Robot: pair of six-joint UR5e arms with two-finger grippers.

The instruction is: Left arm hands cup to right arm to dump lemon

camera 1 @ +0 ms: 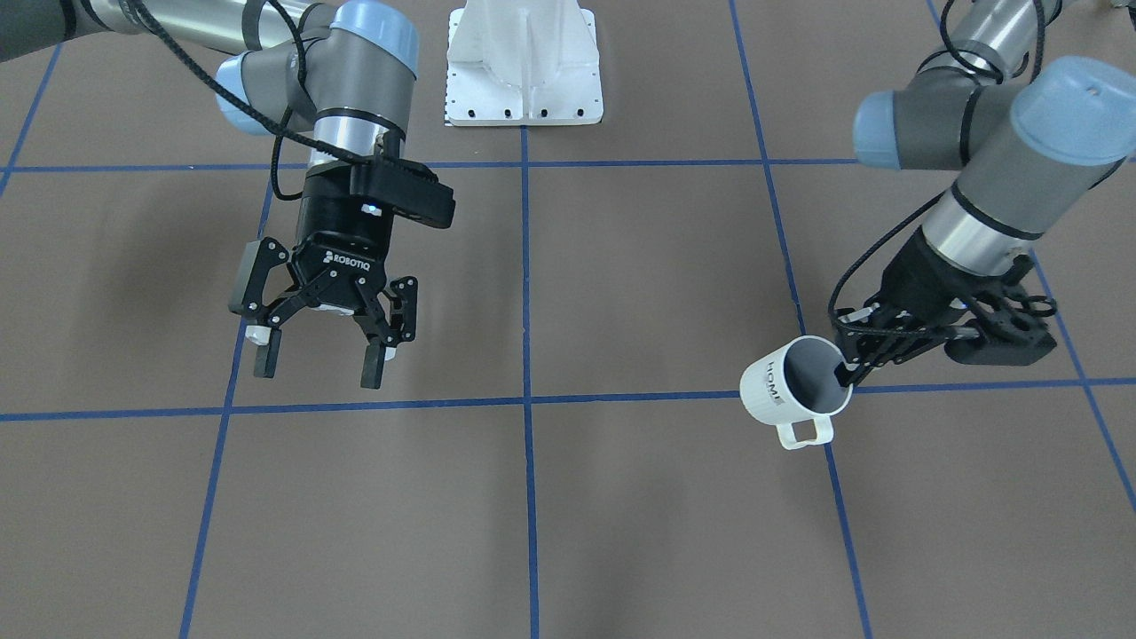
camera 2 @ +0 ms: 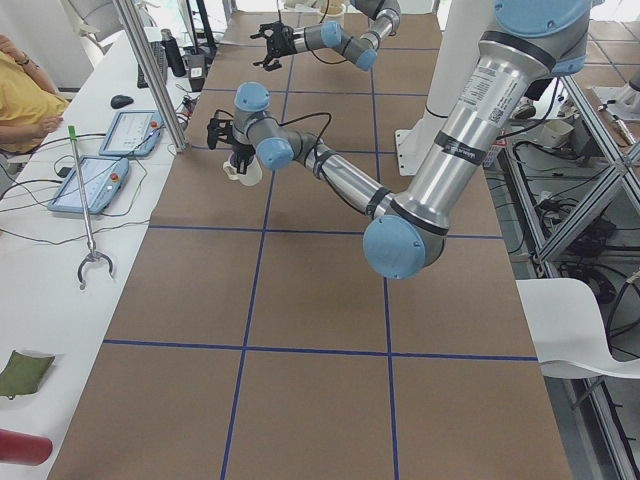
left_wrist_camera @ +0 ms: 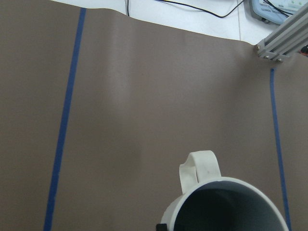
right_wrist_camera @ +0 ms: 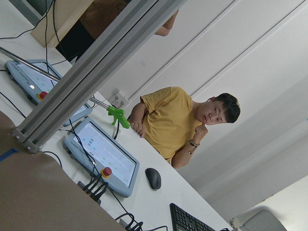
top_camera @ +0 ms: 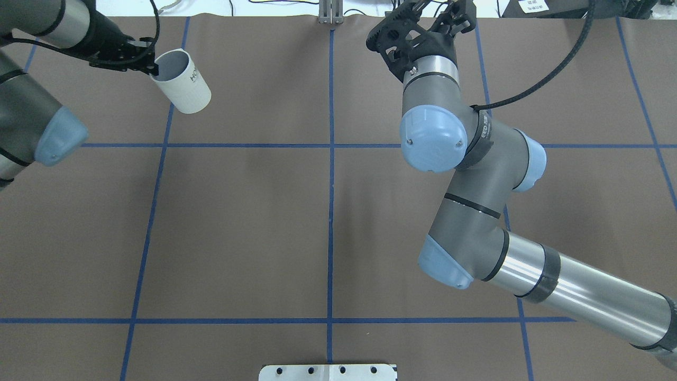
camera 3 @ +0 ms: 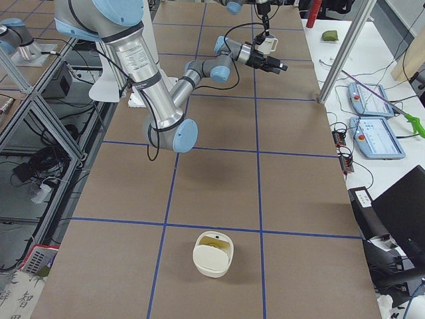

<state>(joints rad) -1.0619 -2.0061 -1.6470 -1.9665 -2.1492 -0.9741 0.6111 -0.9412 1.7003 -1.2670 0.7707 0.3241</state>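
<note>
- Your left gripper is pinching the cup by its rim, with one finger inside the grey wall and one outside.
- The cup hangs tilted, its mouth turned up toward the arm. Its handle points toward the far side of the table.
- The overhead view places the cup over the robot's left half of the brown mat. It is in the row of squares nearest the far edge and close to a blue tape line.
- The left wrist view shows bare mat running on past the handle to the mat's edge. White bench lies behind that edge, and the foot of an aluminium post stands on it.
- Your right gripper is spread wide and holds nothing. It is raised off the mat with its fingers aimed toward the far side.
- The two grippers are well apart, one on each side of the centre tape line, with only mat between them.
- A white tub stands on the mat toward the table's end on the robot's right, well apart from both grippers.
- A person in a yellow shirt sits at the bench beyond the far edge, and a teach pendant lies near the mat.
</note>
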